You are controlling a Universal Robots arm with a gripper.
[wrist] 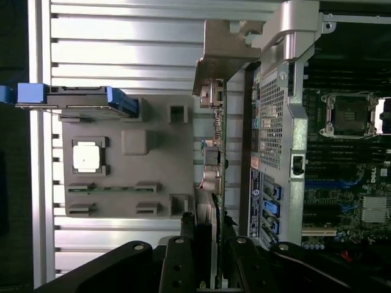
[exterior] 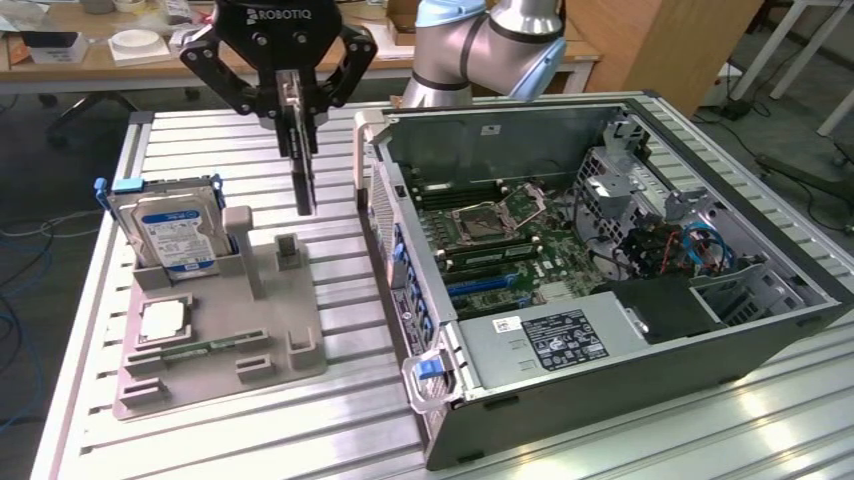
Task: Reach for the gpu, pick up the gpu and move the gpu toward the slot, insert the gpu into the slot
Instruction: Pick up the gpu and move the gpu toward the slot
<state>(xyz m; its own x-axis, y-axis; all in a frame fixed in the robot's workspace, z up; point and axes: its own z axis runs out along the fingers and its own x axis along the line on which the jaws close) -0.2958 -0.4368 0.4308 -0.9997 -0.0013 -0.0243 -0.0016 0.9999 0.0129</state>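
My gripper hangs above the slatted table, shut on the gpu. The gpu is a thin dark card seen edge-on, hanging straight down from the fingers. It is clear of the grey fixture tray below, between the hard drive and the open computer case. In the wrist view the gpu runs out from the gripper, and its silver end bracket is at the far end beside the case wall. Blue expansion slots lie on the motherboard inside the case; which one is the slot I cannot tell.
A blue-labelled hard drive stands upright in the fixture tray, with a processor chip and a green memory stick in front of it. The case's rear wall stands between the gpu and the motherboard.
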